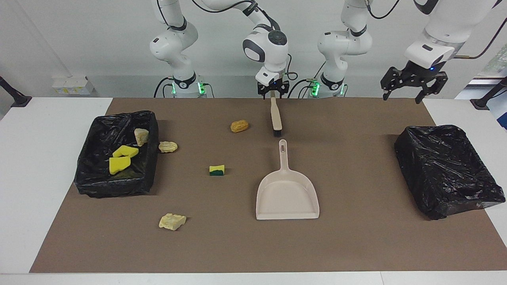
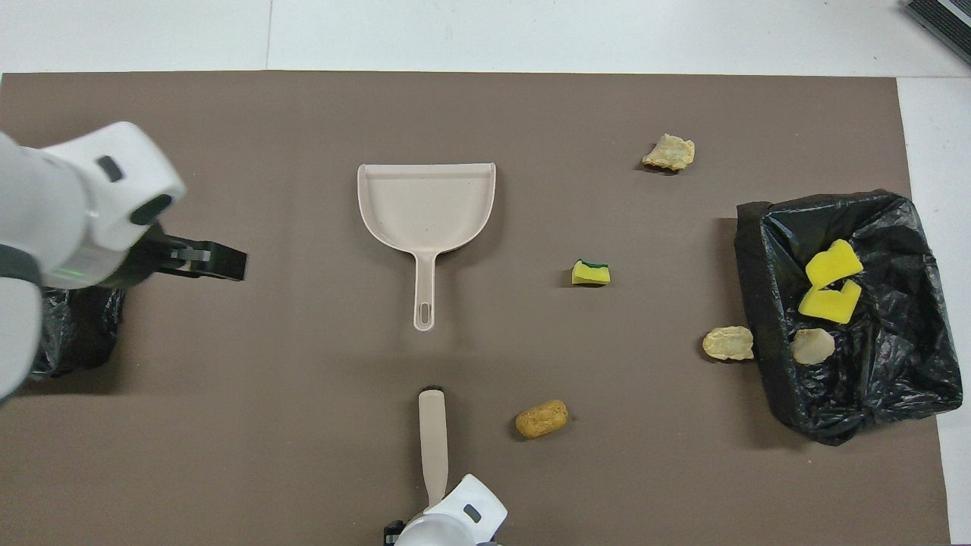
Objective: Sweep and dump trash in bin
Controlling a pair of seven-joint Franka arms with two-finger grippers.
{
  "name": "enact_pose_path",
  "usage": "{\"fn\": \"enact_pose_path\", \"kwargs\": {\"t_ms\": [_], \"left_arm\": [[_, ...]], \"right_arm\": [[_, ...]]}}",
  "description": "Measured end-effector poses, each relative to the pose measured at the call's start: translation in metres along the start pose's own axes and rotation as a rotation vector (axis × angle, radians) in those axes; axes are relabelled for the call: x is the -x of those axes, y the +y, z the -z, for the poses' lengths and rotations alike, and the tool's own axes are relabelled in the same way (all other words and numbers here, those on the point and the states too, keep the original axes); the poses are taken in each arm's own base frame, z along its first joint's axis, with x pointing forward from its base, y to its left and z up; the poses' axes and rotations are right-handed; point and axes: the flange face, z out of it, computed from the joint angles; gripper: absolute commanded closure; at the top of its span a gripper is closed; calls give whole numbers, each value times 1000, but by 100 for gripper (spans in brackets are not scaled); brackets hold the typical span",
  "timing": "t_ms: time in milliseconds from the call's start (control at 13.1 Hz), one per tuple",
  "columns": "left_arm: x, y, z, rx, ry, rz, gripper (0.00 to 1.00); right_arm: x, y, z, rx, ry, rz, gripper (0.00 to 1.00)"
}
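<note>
The brush (image 1: 276,116) (image 2: 433,440) lies flat on the brown mat, bristles toward the beige dustpan (image 1: 287,194) (image 2: 426,205). My right gripper (image 1: 272,90) sits low at the end of the brush handle nearest the robots. My left gripper (image 1: 412,81) hangs open and empty high over the mat's edge at the left arm's end. Loose trash lies on the mat: a golden-brown roll (image 1: 239,126), a yellow-and-green sponge (image 1: 216,170) and two pale chunks (image 1: 172,221) (image 1: 168,147). The black-lined bin (image 1: 115,186) holds two yellow sponges (image 1: 121,159) and a pale chunk (image 1: 141,136).
A second black-lined bin (image 1: 447,170) stands at the left arm's end of the table; in the overhead view my left arm (image 2: 76,205) covers most of it. White table shows around the mat.
</note>
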Motion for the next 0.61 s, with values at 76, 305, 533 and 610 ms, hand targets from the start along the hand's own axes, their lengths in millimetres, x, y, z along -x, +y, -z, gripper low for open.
{"fn": "enact_pose_path", "kwargs": {"t_ms": [76,305,533,610], "left_arm": [[2,29,-26,7,22,18,0],[2,94,-96,33,55,23,0],[-15,144,-176,-16,113,79,0],[-18,156,-198,-12,113,90,0]], "right_arm": [[0,0,1,-2,1,0,58],[0,0,2,-6,3,-1,100],[-2,0,3,-9,5,-5,100],[-4,1,5,-12,7,-9,100]]}}
